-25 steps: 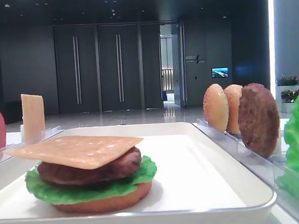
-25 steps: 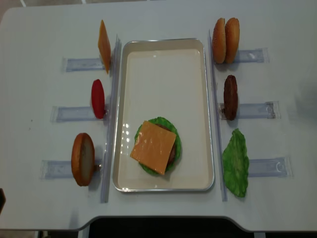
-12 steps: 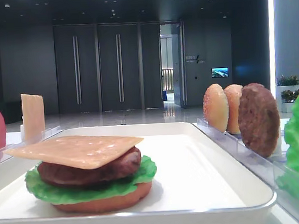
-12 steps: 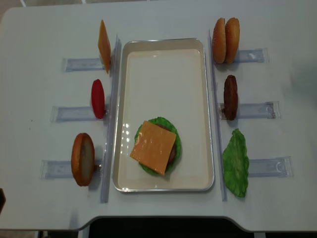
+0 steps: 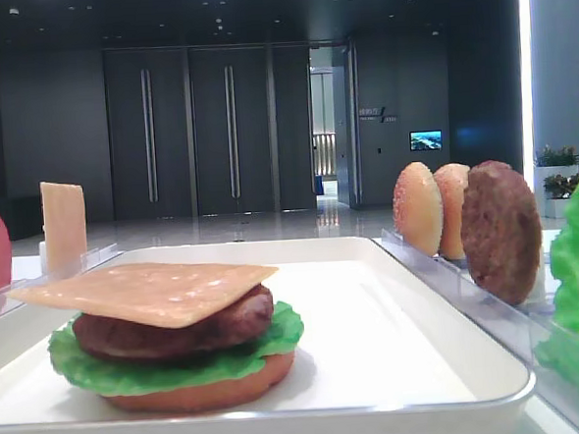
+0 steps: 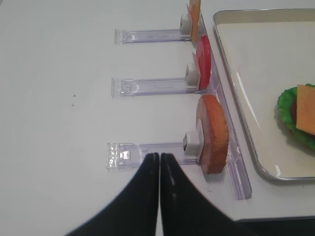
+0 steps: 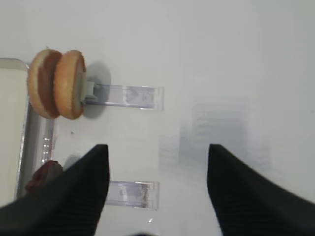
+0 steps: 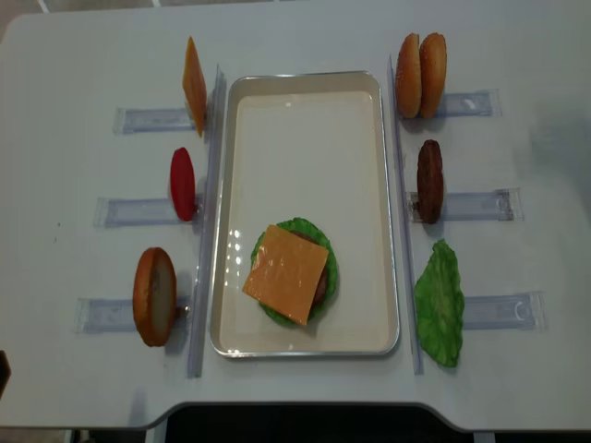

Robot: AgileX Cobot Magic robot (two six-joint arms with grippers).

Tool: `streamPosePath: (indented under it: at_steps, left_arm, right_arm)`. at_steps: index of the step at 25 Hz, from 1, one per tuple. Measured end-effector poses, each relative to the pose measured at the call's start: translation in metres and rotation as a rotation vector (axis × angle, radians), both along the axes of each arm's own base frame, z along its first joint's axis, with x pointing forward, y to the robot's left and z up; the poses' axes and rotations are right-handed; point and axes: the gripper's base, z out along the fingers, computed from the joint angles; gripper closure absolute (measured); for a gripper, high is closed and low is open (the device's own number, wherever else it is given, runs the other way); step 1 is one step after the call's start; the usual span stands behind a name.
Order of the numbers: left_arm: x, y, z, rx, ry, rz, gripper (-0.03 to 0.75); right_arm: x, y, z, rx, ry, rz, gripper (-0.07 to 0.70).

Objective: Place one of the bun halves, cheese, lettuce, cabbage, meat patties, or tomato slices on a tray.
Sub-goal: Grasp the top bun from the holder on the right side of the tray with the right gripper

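Observation:
The white tray (image 8: 305, 85) lies mid-table. On its near half sits a stack topped by a cheese slice (image 8: 286, 273) over a meat patty (image 5: 168, 328), lettuce (image 5: 277, 331) and a flat bun. Two domed bun halves (image 8: 420, 76) stand right of the tray, with a patty (image 8: 429, 181) and a lettuce leaf (image 8: 440, 303) nearer. Standing to the left are a cheese slice (image 8: 194, 86), a tomato slice (image 8: 183, 184) and a reddish bun (image 8: 154, 295). My right gripper (image 7: 156, 152) is open and empty, over bare table right of the bun halves (image 7: 56, 83). Beside the reddish bun (image 6: 212, 132), my left gripper (image 6: 158, 156) is shut and empty.
Clear slotted racks (image 8: 480, 205) run out from both long sides of the tray, with long clear rails (image 8: 205, 221) along it. The table's front edge (image 8: 295, 404) is close below the tray. The far half of the tray (image 6: 256, 59) is bare.

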Motion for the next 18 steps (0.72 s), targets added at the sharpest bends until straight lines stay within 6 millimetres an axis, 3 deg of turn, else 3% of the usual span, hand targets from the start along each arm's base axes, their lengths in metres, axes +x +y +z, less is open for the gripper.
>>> streamPosePath:
  at_steps: [18]
  left_arm:
    - [0.0,0.0,0.0,0.0,0.0,0.0,0.722]
  right_arm:
    - [0.033,0.11,-0.036,0.068,0.109,0.102,0.216]
